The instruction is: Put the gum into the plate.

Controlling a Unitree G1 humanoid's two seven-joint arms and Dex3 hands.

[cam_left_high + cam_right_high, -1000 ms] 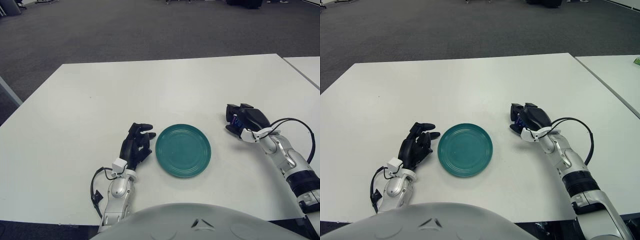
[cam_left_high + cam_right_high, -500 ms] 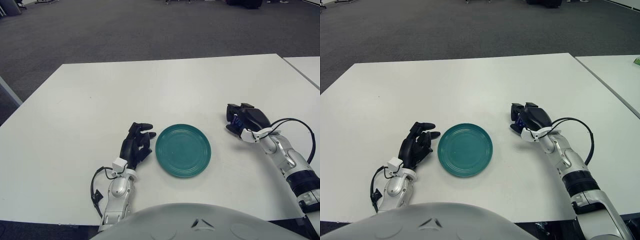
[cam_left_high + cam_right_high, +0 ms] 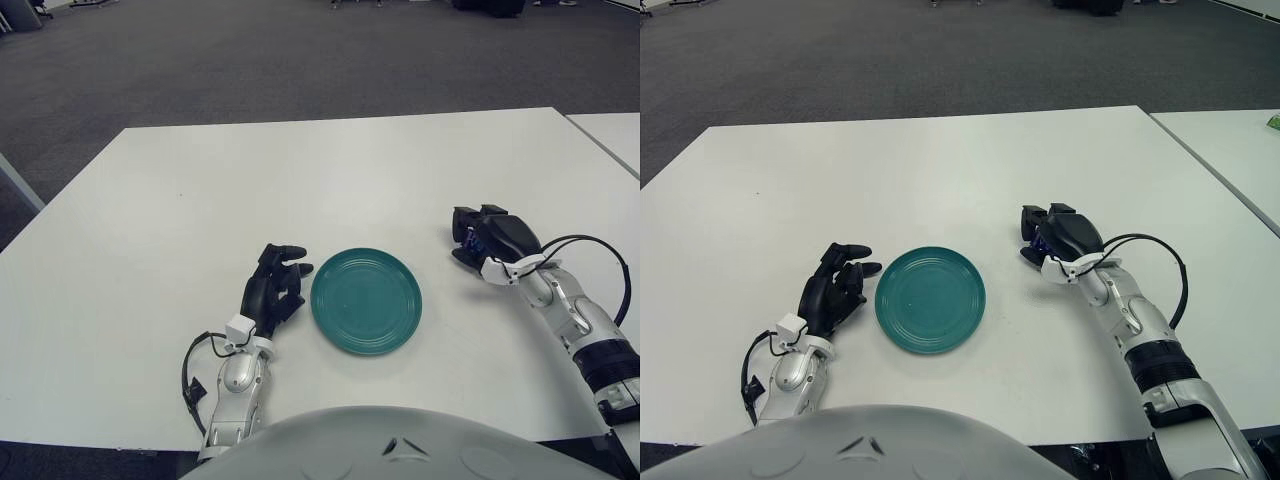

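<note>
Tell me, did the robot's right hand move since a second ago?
No. The right hand sits at the same spot right of the green plate, shut on something blue.

Head stereo pair, looking forward-down; both eyes share table (image 3: 300,170), slightly offset.

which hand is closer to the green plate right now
Left. The left hand lies on the table right beside the plate, its fingertips almost at the plate's left rim. The right hand sits further off to the plate's right with a clear gap, closed over something blue.
</note>
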